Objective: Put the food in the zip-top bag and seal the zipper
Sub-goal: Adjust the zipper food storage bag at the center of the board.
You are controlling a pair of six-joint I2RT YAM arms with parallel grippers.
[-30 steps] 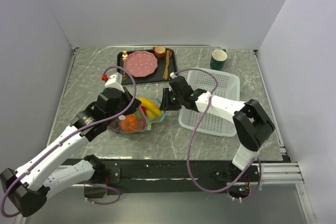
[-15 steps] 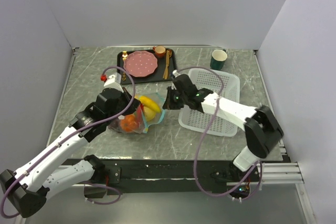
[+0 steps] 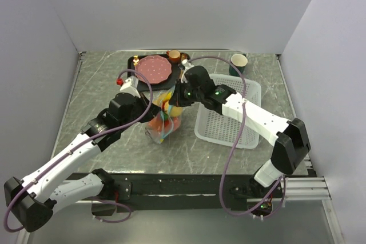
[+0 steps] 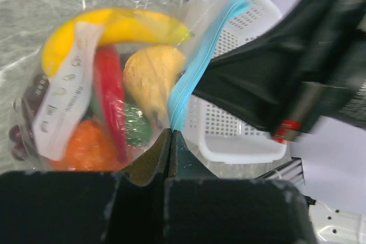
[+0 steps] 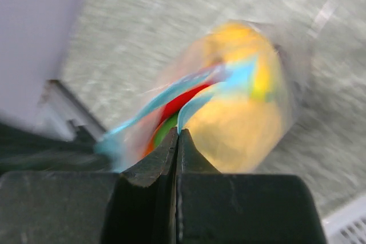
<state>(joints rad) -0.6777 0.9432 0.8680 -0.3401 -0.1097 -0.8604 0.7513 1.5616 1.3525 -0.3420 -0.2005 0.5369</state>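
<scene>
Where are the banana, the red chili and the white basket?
banana (image 4: 137,24), left wrist view, middle of its curve
red chili (image 4: 111,95), left wrist view, middle of its body
white basket (image 4: 229,127), left wrist view, mesh wall

Clear bag, teal-blue zipper — yellow banana, red chili

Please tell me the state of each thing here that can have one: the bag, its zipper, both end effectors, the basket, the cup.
zip-top bag, filled with food, held at its mouth edge.
zipper, pinched at two places; sealed or not, I cannot tell.
left end effector, shut on the zip-top bag.
right end effector, shut on the zipper.
white basket, upright, nothing seen inside.
green cup, upright.
</scene>
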